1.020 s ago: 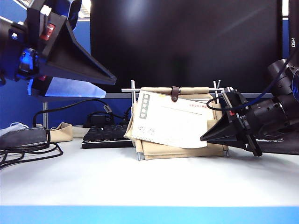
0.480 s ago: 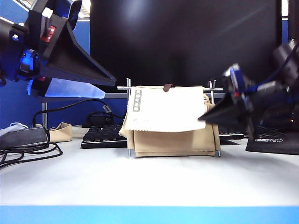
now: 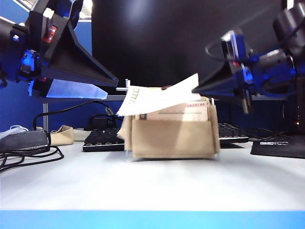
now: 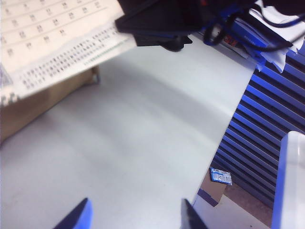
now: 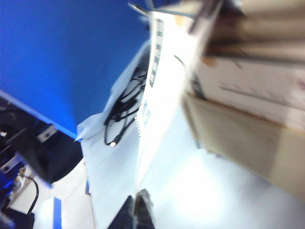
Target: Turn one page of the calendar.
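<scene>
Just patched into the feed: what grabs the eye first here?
The page lifted off the calendar at table centre, its far corner pinched in the shut right hand. The left hand hangs open, high at the left, holding nothing. A black monitor fills the background.

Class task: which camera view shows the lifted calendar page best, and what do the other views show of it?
The exterior view: the page shows whole, raised off the calendar, its corner pinched by the shut right gripper. The left wrist view shows only part of its printed front; the right wrist view shows it blurred, edge-on. The open left gripper hangs apart.
</scene>
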Motion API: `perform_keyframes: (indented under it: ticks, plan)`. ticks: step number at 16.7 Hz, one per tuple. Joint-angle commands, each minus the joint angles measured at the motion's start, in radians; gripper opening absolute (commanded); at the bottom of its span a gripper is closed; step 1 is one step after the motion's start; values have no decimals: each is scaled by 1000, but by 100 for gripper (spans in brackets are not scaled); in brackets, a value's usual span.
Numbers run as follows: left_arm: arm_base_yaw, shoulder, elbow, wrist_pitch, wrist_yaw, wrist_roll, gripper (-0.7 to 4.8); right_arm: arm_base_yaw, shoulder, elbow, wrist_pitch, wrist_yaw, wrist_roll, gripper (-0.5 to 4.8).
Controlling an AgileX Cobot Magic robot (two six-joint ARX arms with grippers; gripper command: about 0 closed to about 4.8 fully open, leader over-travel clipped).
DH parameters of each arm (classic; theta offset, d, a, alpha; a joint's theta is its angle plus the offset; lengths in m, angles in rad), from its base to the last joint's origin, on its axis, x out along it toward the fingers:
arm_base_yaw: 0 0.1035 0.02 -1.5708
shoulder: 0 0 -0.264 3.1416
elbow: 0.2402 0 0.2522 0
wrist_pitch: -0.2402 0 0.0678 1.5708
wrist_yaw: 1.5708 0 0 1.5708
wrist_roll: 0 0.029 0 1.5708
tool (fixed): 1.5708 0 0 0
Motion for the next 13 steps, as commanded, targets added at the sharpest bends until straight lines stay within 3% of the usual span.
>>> perform_keyframes:
  ticks: [1,6,10,13]
  plan:
    - [-1,-3,4,14,0,4,248,22,-52,-43,18,19,-49,-2]
    - [-1,-3,4,14,0,4,248,22,-178,-112,18,108,-168,-2]
    - [-1,-3,4,13,0,4,248,22,-278,-112,18,237,-222,-2]
    - [-1,-3,4,13,0,4,248,22,-292,-112,60,240,-207,-2]
